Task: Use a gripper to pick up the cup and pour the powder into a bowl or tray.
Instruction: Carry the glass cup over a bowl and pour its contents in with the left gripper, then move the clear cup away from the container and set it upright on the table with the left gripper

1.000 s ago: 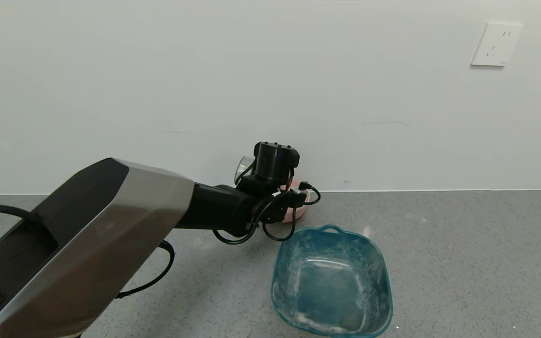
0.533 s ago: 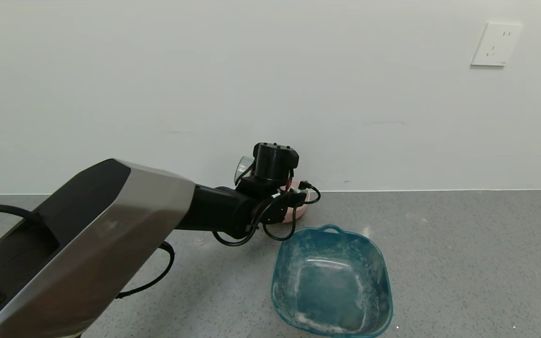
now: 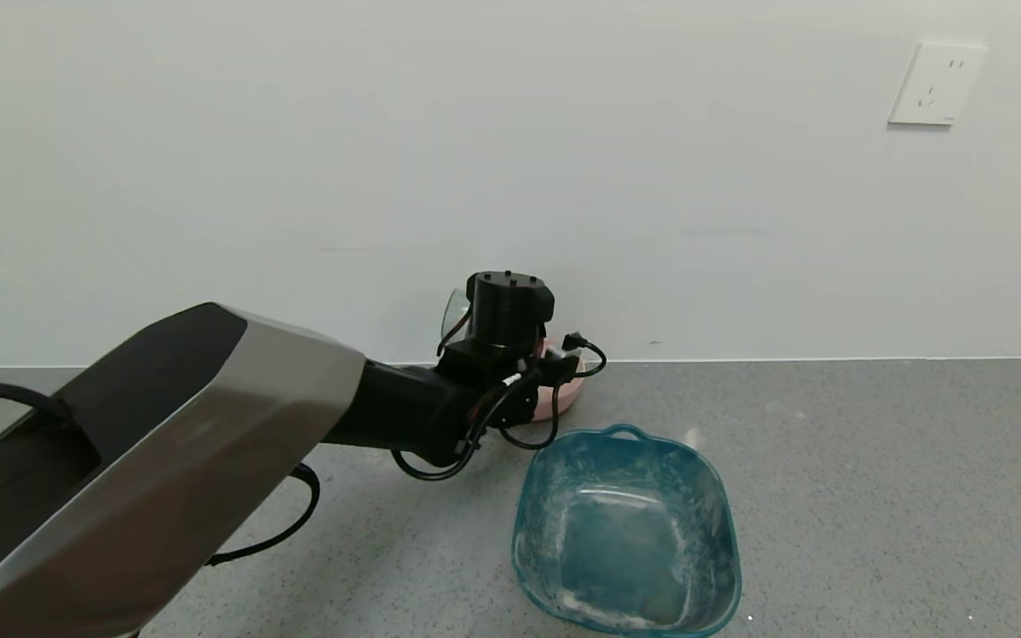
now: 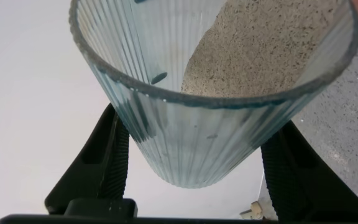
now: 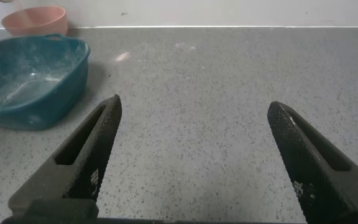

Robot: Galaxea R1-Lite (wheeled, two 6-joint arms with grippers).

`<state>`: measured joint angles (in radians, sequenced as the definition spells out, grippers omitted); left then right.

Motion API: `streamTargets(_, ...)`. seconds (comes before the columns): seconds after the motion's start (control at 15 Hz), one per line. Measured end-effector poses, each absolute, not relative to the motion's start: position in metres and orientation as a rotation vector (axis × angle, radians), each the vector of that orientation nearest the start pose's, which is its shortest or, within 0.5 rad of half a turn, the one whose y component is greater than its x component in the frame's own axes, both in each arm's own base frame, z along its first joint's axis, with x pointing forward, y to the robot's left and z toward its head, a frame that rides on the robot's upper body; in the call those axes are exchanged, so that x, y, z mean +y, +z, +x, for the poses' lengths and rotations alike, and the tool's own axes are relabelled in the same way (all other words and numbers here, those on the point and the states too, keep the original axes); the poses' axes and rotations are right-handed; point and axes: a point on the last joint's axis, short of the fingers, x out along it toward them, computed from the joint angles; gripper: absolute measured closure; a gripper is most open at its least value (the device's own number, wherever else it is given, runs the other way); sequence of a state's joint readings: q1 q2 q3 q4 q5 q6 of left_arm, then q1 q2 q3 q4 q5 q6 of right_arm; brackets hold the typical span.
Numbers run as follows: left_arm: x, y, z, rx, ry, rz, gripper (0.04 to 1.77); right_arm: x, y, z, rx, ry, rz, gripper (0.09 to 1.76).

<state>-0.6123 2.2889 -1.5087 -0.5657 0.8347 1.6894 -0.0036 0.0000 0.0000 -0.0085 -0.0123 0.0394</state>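
Glass, ribbed and clear, the cup [image 4: 213, 99] is clamped between the left gripper's [image 4: 204, 168] fingers, lifted at the far wall just left of the pink bowl [image 3: 561, 399]. It isn't empty, speckled brown powder visible inside, so the pour isn't done yet. Right gripper [image 5: 197, 155] hangs open over the counter [image 5: 229, 93], right of the teal basin [image 5: 23, 81].

head view high, wrist views close, right one showing teal basin [image 3: 626, 532]
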Motion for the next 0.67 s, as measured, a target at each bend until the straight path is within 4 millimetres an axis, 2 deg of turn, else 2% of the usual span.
streamTargets(0.2, -0.248, 0.134, 0.384, 0.304, 0.027, 1.758, 0.57, 0.0, 0.076, -0.023, -0.009, -0.016, 0.039, 0.14)
streamTargets(0.67, -0.229, 0.137, 0.362, 0.317, 0.052, 1.447, 0.57, 0.0, 0.076, -0.023, -0.009, -0.016, 0.04, 0.14)
